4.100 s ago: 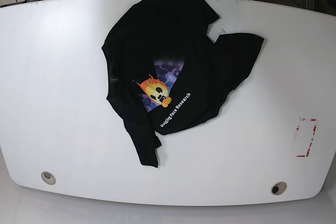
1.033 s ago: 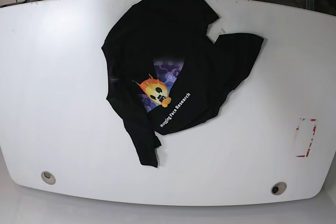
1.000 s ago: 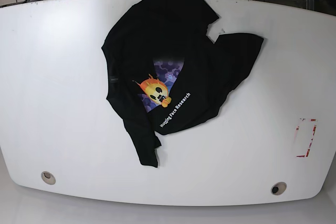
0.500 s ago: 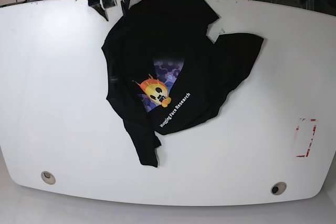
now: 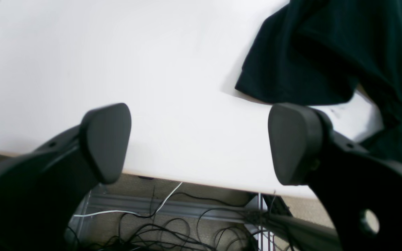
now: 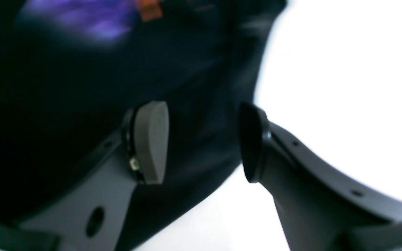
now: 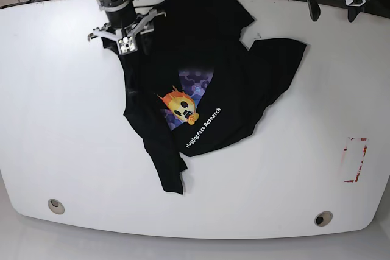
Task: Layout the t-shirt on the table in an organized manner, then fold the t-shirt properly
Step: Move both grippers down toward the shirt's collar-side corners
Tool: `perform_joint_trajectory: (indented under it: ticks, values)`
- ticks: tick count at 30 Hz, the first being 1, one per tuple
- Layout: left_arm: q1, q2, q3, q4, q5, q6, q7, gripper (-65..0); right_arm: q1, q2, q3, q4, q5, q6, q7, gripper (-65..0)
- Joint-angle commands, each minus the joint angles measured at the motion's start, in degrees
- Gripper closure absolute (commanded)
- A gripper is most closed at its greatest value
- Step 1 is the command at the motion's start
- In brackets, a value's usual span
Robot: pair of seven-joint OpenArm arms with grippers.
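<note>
Glossy white table (image 7: 67, 120), cables (image 5: 173, 223) beyond.

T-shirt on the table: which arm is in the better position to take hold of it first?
Probably the right arm. The right gripper hangs open over the t-shirt at its edge. The left gripper is open too, but at the table edge, apart from the cloth.
</note>
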State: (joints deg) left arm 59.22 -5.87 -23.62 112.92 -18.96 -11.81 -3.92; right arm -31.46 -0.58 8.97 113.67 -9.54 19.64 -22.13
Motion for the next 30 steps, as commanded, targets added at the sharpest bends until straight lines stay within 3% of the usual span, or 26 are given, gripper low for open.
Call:
perform_joint_trajectory:
  ticks: [1, 4, 8, 11, 18, 30]
  values:
    - [-0.6, -0.2, -0.3, 0.9, -0.4, -0.1, -1.6, -59.3, 2.6, 0.3, 1.3, 1.0, 3.9, 0.5, -1.9, -31.5]
    - [-1.0, -0.4, -0.3, 1.1, -0.4, -0.1, -0.1, -59.3, 5.5, 0.4, 3.1, 0.0, 6.0, 0.6, -5.2, -34.4]
    - [-3.0, -0.6, -0.3, 1.1, -0.4, -0.3, 2.6, -59.3, 7.7, 0.3, 5.8, -1.2, 8.1, 0.9, -8.4, -44.7]
    - [-4.7, -0.6, -0.8, 1.1, -0.4, -2.9, 4.4, -59.3, 8.0, 0.3, 6.7, -1.8, 10.3, 0.9, -9.9, -49.6]
    - [-7.0, -0.4, -2.5, 1.1, -0.4, -9.9, 6.4, -59.3, 6.6, 0.3, 7.2, -2.6, 17.6, 0.9, -12.1, -50.3]
    - [-10.5, -0.4, -4.6, 1.1, -0.4, -10.6, 6.8, -59.3, 6.4, 0.2, 10.9, -9.1, 24.0, 0.9, -11.9, -50.3]
